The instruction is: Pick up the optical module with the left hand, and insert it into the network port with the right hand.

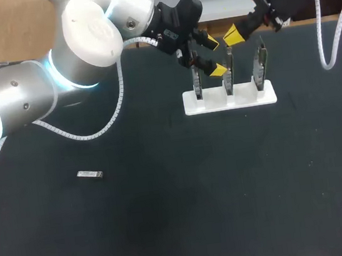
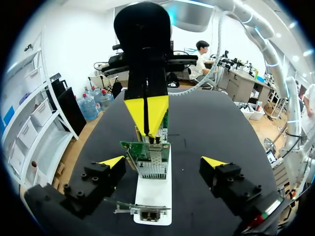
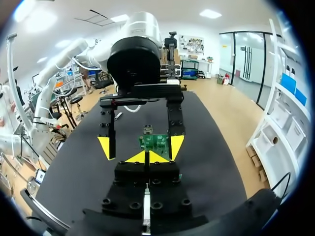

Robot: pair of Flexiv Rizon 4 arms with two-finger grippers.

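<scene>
Head view first: the optical module point(image 1: 90, 174) lay flat on the black table point(image 1: 184, 227), well off to the left of the white stand point(image 1: 230, 98) and nearer the camera than it, with nothing touching it. The stand held 3 network cards point(image 1: 228, 73) upright in a row. The left gripper point(image 1: 214, 56) hung just above the stand's left end, fingers spread wide and holding nothing. The right gripper point(image 1: 232, 34) sat above and behind the stand's middle, yellow tips pinched together, nothing visible between them.

Left wrist view: the left gripper point(image 2: 162, 162) was wide open, 1 finger on each side of the stand point(image 2: 152, 196), not touching it. A green card point(image 2: 147, 157) stood on the stand between those fingers. The right gripper point(image 2: 146, 115) pointed down over the stand's far end, tips closed into a single wedge.

Right wrist view: the right gripper point(image 3: 147, 157) was closed tip to tip and looked empty. Just ahead of it, the left gripper point(image 3: 141, 147) straddled a green card point(image 3: 156, 141), fingers wide apart.
</scene>
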